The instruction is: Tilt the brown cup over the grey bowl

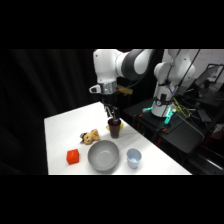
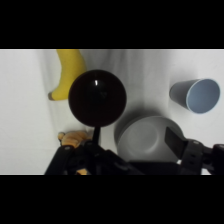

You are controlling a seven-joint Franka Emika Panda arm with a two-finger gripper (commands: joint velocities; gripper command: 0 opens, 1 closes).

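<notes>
A: From the side, where does the brown cup (image 1: 115,128) sit?

B: Upright on the bench (image 1: 60,130), directly under the gripper (image 1: 113,118), whose jaws are still well above its rim. The grey bowl (image 1: 103,155) lies just in front of it, toward the camera, apart from it.

A: And from the wrist?

B: The brown cup (image 2: 96,97) is seen from above, one finger (image 2: 174,139) out to the right, the other higher than the cup's rim. I'd judge the jaws wide open. The grey bowl (image 2: 145,137) sits right beside it, lower right, so the tilt goes that way.
</notes>
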